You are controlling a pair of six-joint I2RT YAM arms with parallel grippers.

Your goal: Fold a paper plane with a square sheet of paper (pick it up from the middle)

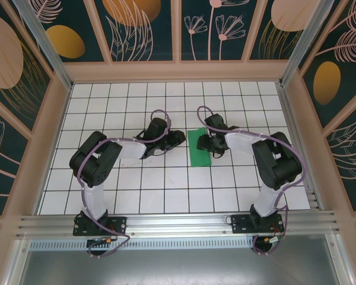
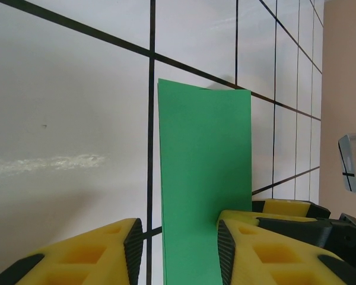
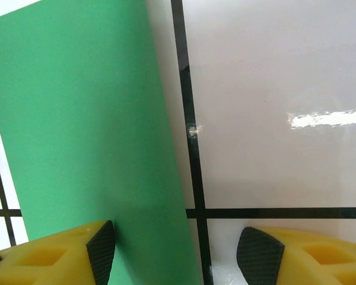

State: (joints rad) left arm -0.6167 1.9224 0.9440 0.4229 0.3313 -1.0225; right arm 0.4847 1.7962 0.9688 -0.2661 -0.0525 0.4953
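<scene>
Lying flat on white gridded tabletop, mid-scene: thin green paper sheet, folded narrow; left gripper fingers spread apart; right gripper likewise, one pad perhaps touching it.

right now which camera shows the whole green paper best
Top external: the green rectangular paper sheet shows nearly its whole outline, though small. Left wrist shows it large but cut off at the near end; right wrist crops both ends.

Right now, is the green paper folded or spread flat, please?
Folded: the green paper lies as a narrow rectangle, not a square.
</scene>
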